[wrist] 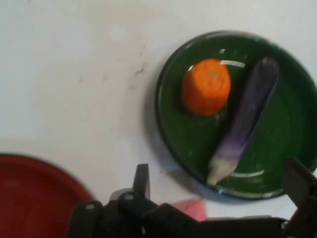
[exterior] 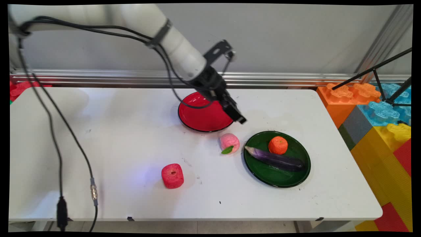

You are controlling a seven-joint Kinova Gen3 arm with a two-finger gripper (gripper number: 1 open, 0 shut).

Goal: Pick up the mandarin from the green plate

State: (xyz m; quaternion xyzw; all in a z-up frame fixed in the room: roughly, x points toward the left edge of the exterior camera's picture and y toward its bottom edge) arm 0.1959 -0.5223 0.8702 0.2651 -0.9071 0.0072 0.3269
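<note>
Two fingers [wrist: 141, 181] of your gripper [exterior: 237, 116] stand spread and empty above the tabletop's middle, at the red plate's [exterior: 197, 115] near-right rim. The peach [exterior: 229, 142] lies just below, beside the green plate [exterior: 263, 172]; centre over it before lowering.

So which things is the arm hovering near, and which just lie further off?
Near the open end effector: red plate, pink peach, green plate with orange and aubergine.
Further off: red apple, toy bricks.
</note>
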